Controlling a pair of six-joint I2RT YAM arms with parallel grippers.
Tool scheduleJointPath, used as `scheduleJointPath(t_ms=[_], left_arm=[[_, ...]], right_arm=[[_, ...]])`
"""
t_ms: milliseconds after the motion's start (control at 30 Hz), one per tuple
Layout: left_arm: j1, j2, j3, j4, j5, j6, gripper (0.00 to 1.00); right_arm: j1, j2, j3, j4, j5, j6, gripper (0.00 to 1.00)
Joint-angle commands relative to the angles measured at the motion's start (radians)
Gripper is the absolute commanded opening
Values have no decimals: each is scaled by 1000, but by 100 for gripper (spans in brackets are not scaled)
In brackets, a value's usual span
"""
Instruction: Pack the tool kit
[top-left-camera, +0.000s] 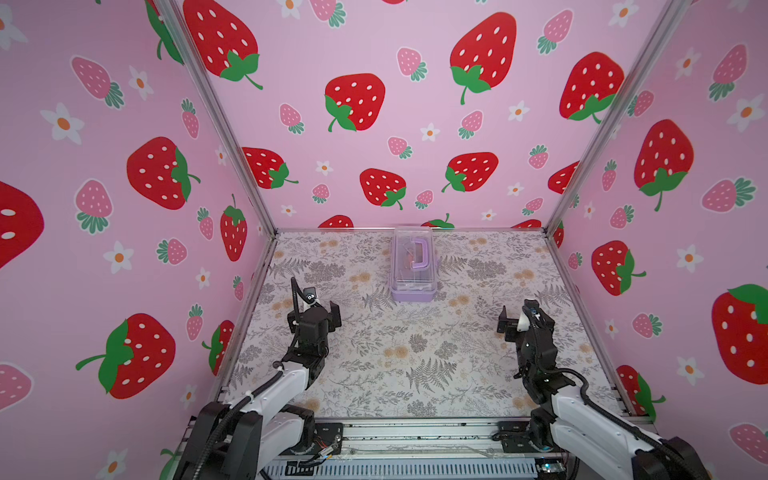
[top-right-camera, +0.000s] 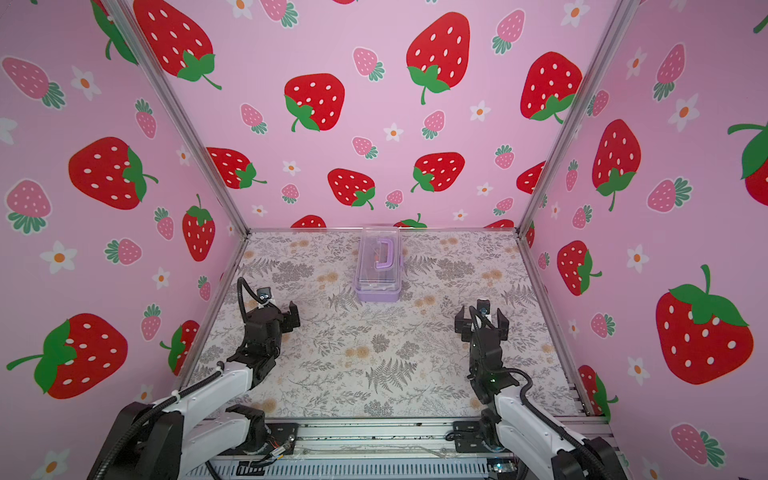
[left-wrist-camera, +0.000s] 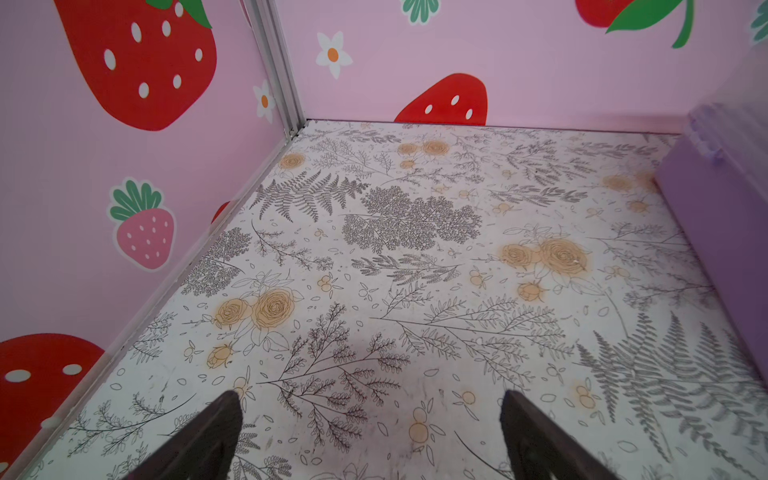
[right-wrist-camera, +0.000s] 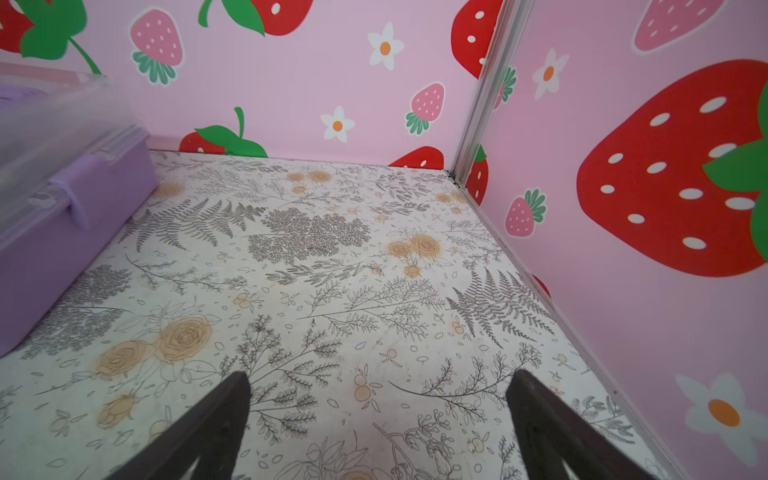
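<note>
The tool kit (top-left-camera: 412, 272) (top-right-camera: 377, 270) is a small lilac box with a clear lid and a purple handle (top-left-camera: 422, 252). It stands shut at the back middle of the floral table in both top views. Faint orange and silver shapes show through the lid. My left gripper (top-left-camera: 322, 310) (top-right-camera: 283, 312) hovers open at the near left, well short of the box. My right gripper (top-left-camera: 519, 319) (top-right-camera: 482, 321) hovers open at the near right. In the left wrist view the left gripper (left-wrist-camera: 372, 399) has only bare table between its fingers, with the box (left-wrist-camera: 715, 216) off to the side. The right gripper (right-wrist-camera: 379, 376) is likewise empty, with the box (right-wrist-camera: 62, 224) beside it.
Pink strawberry-print walls (top-left-camera: 124, 208) close in the table (top-left-camera: 374, 353) on the left, back and right, with metal posts (top-left-camera: 232, 137) at the corners. An aluminium rail (top-left-camera: 415, 436) with the arm bases runs along the front edge.
</note>
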Motion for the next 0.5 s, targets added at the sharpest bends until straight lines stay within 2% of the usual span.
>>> scheduleJointPath(t_ms=[0,33,133,167,300,367,433,467], left_arm=[[17,80,11,154,24,1,99],[21,107,5,201,20,2,99],[39,159,46,198,55,3,99],[43,176,87,130,49,-7,99],[63,265,170,91,111,79,99],[79,302,150,189,134,110,99],[141,416,73,436,181,57,99],[172,428,58,504,181,31,99]], right_arm=[[-54,106,-10,145,3,28,99],[-65,128,11,121,-3,42,99],[-95,211,41,173,-39,44,99],[-104,240,56,185,-50,44,99],[-143,387,154,177,-103,44,99],[-165,451,199,186,-168,29,99],[-182,502,229,213,-209,24,99],[-190,524,236,244,-227,26,99]])
